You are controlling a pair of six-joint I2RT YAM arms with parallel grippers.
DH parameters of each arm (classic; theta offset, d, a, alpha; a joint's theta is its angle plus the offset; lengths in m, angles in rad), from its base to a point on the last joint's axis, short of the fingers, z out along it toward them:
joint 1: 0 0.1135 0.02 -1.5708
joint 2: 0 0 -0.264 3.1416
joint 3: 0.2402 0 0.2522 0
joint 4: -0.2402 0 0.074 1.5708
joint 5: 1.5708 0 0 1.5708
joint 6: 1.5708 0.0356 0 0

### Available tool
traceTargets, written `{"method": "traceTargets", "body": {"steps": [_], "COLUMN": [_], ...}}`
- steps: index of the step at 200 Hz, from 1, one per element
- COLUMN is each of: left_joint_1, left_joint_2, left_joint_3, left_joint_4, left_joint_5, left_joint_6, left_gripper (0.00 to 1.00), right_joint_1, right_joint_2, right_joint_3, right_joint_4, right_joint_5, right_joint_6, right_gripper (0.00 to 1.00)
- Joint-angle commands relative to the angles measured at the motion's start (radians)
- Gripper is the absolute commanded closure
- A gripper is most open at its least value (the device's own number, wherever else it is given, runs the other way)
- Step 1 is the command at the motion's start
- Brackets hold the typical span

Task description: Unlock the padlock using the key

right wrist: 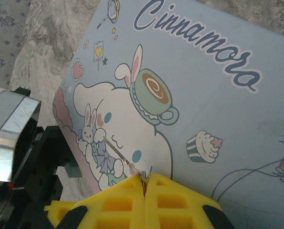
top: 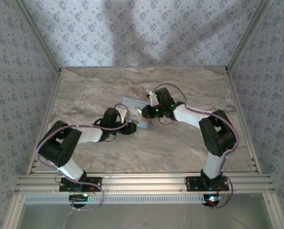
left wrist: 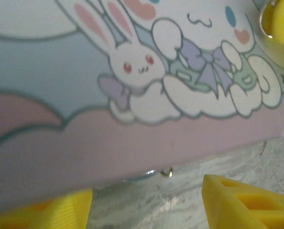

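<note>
Both arms meet at the middle of the marble table [top: 194, 86], over the pale blue cartoon tin [top: 132, 102]. The left arm reaches in from the near left and the right arm from the right.

On the right wrist camera, the right gripper [right wrist: 145, 180] has its yellow fingers pressed tight together, clamped on the key [right wrist: 123, 159]. It's a thin metal sliver that sticks out from between the fingertips and slants up and left across the tin's lid. Its free tip sits over the printed rabbit. I can't tell whether the key touches the lid or hangs just above it.

Over to the left wrist camera: the left gripper [left wrist: 147, 191] has its fingers [left wrist: 247, 205] well apart, low at the tin's pink-edged side, with bare marble showing between them. Whether either finger touches the tin, I can't say. A small metal loop [left wrist: 167, 171] peeks out at the tin's lower edge, just above the table, too small to say what it belongs to.
</note>
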Motion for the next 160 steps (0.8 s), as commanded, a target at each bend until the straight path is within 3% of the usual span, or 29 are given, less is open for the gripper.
{"method": "traceTargets", "body": {"steps": [1,160], "left_joint_1": [-0.017,-0.071], "left_joint_2": [0.018,0.022], "left_joint_3": [0.024,0.058], "left_joint_4": [0.048,0.042], "left_joint_5": [-0.027,-0.076], "left_joint_6": [0.025,-0.018], "left_gripper": [0.41,0.54], "right_joint_1": [0.02,0.028], "right_joint_2": [0.035,0.035], "right_joint_3": [-0.031,-0.031], "right_joint_4": [-0.093,-0.087], "right_joint_5": [0.021,0.023], "right_joint_6": [0.012,0.018], "right_gripper": [1.0,1.0]}}
